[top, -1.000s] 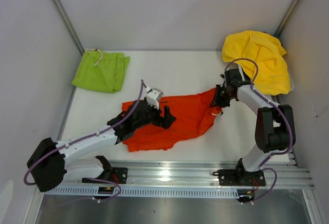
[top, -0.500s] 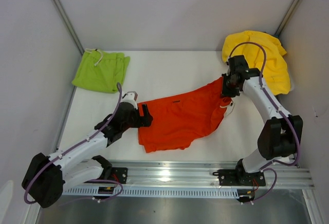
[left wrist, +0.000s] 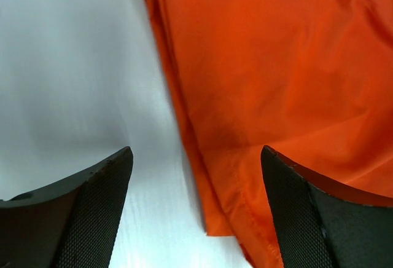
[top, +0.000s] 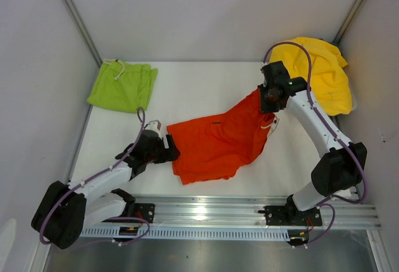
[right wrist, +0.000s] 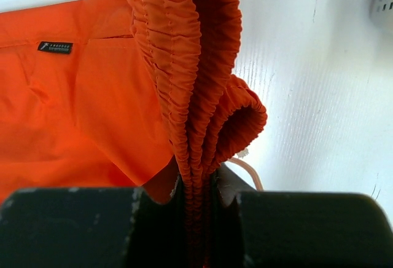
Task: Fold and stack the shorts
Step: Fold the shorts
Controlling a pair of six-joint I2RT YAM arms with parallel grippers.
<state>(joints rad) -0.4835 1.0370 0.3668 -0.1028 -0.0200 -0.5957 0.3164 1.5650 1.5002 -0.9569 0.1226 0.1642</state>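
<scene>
Right gripper (top: 270, 99) is clamped on the gathered waistband of the orange-red shorts (top: 218, 144), which lie at centre frame in the top view. Left gripper (top: 168, 150) stands wide open and holds nothing; the cloth's left edge lies between its jaws. Take both layers at that edge, then draw against the right grip to flatten before folding. The long axis runs lower left to upper right, waistband uppermost. The lime-green shorts (top: 123, 86) lie folded at upper left, well apart.
</scene>
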